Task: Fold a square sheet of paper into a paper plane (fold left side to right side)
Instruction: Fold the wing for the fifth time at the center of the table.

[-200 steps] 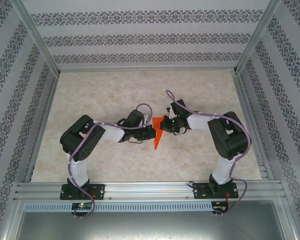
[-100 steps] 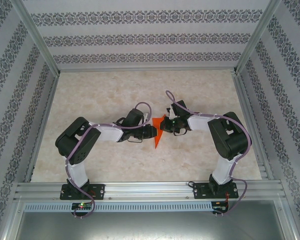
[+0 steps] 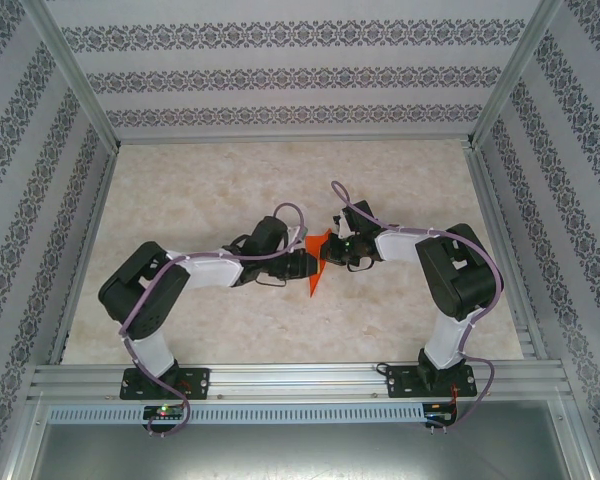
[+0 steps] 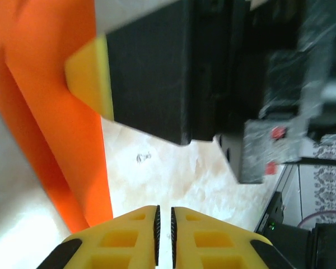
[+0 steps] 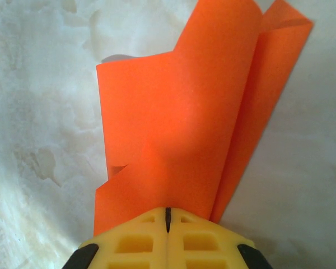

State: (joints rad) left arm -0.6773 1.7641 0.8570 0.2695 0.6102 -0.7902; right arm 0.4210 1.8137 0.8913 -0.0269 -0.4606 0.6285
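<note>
Right fingers (image 5: pixel 129 238) of mine are pressed tight together, their tips on the near edge of the folded orange paper (image 5: pixel 173 129); whether a layer is caught between them I cannot tell. My left fingers (image 4: pixel 123 238) are all but together, with a thin slit between them and nothing in it, just beside the paper's long edge. The paper lies mid-table (image 3: pixel 210 190), its narrow point aimed toward my bases.
</note>
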